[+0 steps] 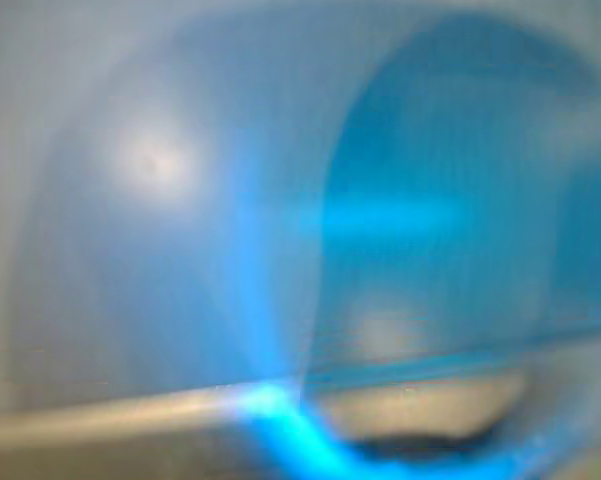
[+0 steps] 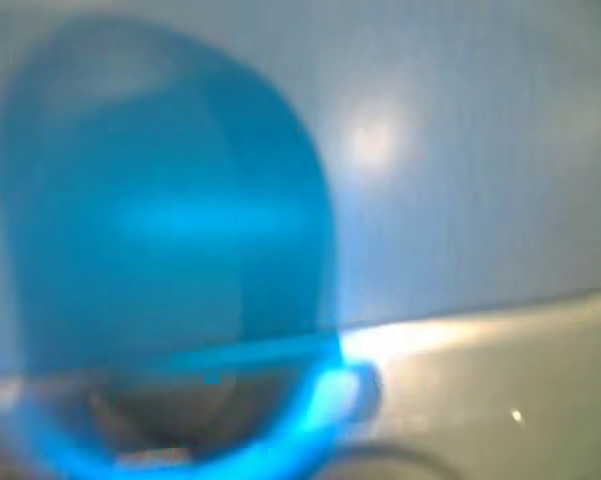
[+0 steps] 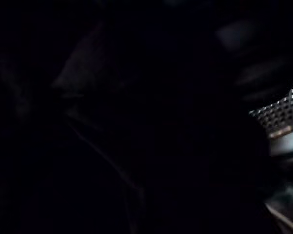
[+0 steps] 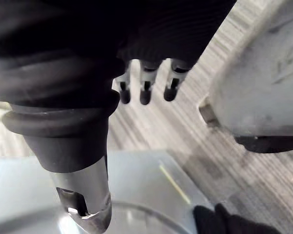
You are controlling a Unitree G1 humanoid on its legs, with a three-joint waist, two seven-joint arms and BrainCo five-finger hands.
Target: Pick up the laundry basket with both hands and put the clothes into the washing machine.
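A rounded, see-through blue shape [image 1: 450, 200] with a bright blue rim [image 1: 280, 425] hangs very close before my head camera; I cannot tell whether it is the basket or the washer's door. A strip of the washing machine's perforated steel drum [image 3: 283, 109] shows in the left wrist view, with my left hand [image 3: 263, 70] lost in the dark beside it and no clothes made out. My right hand [image 4: 145, 87] hangs above the floor with straight fingers and holds nothing.
Behind the blue shape lies a pale grey surface [image 2: 480, 150]. In the right wrist view a pale rounded body [image 4: 263, 83] stands beside the hand, a flat grey-blue panel [image 4: 146, 180] lies below it, and striped wood floor [image 4: 219, 141] runs between them.
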